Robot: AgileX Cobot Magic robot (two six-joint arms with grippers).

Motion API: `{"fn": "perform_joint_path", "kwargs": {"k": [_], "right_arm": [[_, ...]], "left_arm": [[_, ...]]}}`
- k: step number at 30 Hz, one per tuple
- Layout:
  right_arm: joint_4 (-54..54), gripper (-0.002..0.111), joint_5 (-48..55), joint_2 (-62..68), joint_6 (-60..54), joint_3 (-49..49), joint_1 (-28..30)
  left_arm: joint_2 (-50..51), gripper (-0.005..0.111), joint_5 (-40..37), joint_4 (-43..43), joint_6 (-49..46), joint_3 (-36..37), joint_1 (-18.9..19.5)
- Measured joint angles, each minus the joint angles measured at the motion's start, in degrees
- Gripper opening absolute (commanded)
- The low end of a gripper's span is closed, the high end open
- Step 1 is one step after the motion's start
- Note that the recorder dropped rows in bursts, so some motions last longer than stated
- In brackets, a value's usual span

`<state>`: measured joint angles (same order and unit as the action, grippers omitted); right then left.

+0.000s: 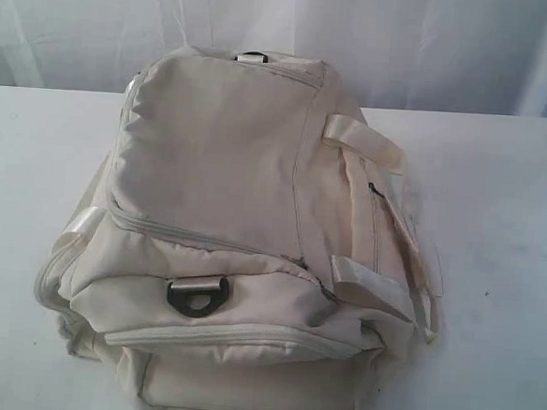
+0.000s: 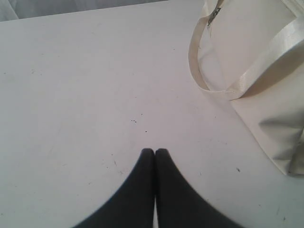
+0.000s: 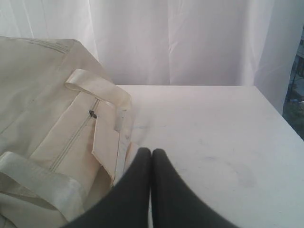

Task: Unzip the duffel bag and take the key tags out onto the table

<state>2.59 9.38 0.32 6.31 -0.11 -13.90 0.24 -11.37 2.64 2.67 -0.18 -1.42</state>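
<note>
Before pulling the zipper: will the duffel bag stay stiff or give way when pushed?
Likely floppy: the duffel bag shows creases and sagging. Its shiny strap may slip in a grip. Sitting broad on the table, it hardly tips.

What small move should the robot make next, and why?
Probably open the right pincer and bring it to the duffel bag. It and the left pincer are shut over the table beside the bag, whose visible zippers are closed; no key tags show.
</note>
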Motion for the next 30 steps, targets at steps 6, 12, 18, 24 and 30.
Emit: {"fn": "perform_joint_path", "kwargs": {"k": [6,12,18,24,30], "right_arm": [[0.0,0.000,0.0,0.0,0.0,0.0,0.0],[0.0,0.000,0.0,0.0,0.0,0.0,0.0],[0.0,0.000,-9.4,0.0,0.0,0.0,0.0],[0.0,0.000,-27.6,0.0,0.0,0.0,0.0],[0.0,0.000,-32.7,0.0,2.5,0.0,0.0]], "left_arm": [[0.0,0.000,0.0,0.0,0.0,0.0,0.0],[0.0,0.000,4.2,0.9,-1.0,0.0,0.0],[0.0,0.000,16.8,1.2,-1.4,0.0,0.0],[0.0,0.000,20.9,1.3,-1.4,0.0,0.0],[0.0,0.000,28.8,1.3,-1.4,0.0,0.0]]}}
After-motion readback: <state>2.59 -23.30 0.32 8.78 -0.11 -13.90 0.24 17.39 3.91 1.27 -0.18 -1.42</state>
